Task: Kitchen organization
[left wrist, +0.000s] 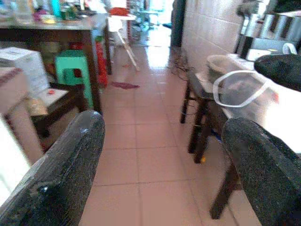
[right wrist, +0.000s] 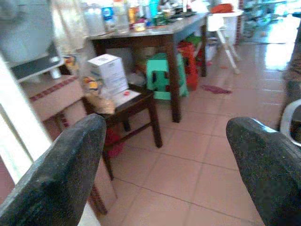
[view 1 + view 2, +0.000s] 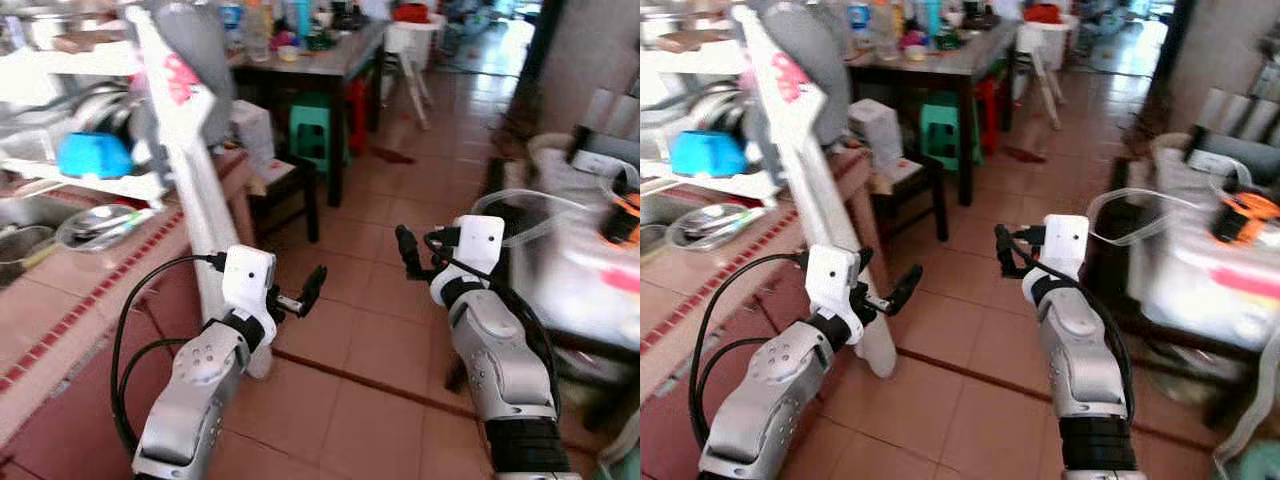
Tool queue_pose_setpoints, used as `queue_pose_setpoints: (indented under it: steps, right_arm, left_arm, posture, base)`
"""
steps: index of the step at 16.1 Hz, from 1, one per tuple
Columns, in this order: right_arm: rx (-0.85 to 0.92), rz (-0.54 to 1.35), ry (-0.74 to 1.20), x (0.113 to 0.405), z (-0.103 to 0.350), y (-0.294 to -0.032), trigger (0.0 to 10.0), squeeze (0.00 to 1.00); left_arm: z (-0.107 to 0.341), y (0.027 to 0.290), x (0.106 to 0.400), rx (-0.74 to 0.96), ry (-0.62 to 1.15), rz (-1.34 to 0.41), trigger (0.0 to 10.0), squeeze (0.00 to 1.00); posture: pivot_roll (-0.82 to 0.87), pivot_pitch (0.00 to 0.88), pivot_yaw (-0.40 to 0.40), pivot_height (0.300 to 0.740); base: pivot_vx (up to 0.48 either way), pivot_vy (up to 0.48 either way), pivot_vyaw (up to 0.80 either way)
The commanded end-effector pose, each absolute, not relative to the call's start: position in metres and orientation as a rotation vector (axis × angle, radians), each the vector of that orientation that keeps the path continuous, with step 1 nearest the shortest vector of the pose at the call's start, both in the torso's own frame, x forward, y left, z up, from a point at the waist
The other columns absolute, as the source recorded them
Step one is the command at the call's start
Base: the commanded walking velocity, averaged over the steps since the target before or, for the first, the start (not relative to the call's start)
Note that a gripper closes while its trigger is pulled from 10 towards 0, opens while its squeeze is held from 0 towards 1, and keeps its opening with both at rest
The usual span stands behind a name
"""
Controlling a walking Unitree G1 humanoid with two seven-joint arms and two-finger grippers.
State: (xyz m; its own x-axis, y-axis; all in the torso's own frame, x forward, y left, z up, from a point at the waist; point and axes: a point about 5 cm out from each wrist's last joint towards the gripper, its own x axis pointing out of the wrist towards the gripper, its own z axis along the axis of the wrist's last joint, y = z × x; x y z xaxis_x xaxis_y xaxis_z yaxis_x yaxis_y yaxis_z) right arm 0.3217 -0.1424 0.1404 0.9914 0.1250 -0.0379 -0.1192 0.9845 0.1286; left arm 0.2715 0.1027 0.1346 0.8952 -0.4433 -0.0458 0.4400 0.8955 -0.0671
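My left gripper (image 3: pixel 300 293) is held up over the tiled floor beside the red-tiled counter (image 3: pixel 90 300), open and holding nothing. To its right, at about the same height, my right gripper (image 3: pixel 407 250) is open and also empty. The left wrist view looks between two spread black fingers (image 1: pixel 61 179) down the room. The right wrist view looks between its fingers (image 2: pixel 61 174) towards a dark table. A steel bowl (image 3: pixel 95 225) lies on the counter by the sink. A blue bowl (image 3: pixel 92 155) sits on the white dish rack above it.
A tall grey and white frame with long white legs stands by the counter just ahead of my left arm. Farther on stand a low dark stool with a white box (image 2: pixel 108 73), a green stool (image 3: pixel 315 125) and a cluttered table (image 3: pixel 320 60). A clear plastic tub (image 3: pixel 560 250) sits on a stand to my right.
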Motion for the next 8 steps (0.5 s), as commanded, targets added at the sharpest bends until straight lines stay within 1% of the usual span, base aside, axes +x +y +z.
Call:
queue_pose_setpoints:
  steps: [1, 8]
  right_arm:
    - [0.131, 0.151, 0.032, 0.3233, 0.1456, -0.134, 10.0, 0.0]
    - [0.123, 0.156, 0.047, 0.3222, 0.1404, -0.1331, 10.0, 0.0]
  left_arm:
    - [0.1375, 0.1082, 0.2735, -0.049, 0.051, -0.436, 10.0, 0.0]
    - [0.1341, 0.1078, 0.2725, -0.048, 0.063, -0.435, 10.0, 0.0]
  posture:
    - [0.04, 0.007, 0.022, 0.74]
    - [0.04, 0.012, 0.019, 0.74]
  base:
    - [0.48, 0.0, 0.0]
    - [0.48, 0.0, 0.0]
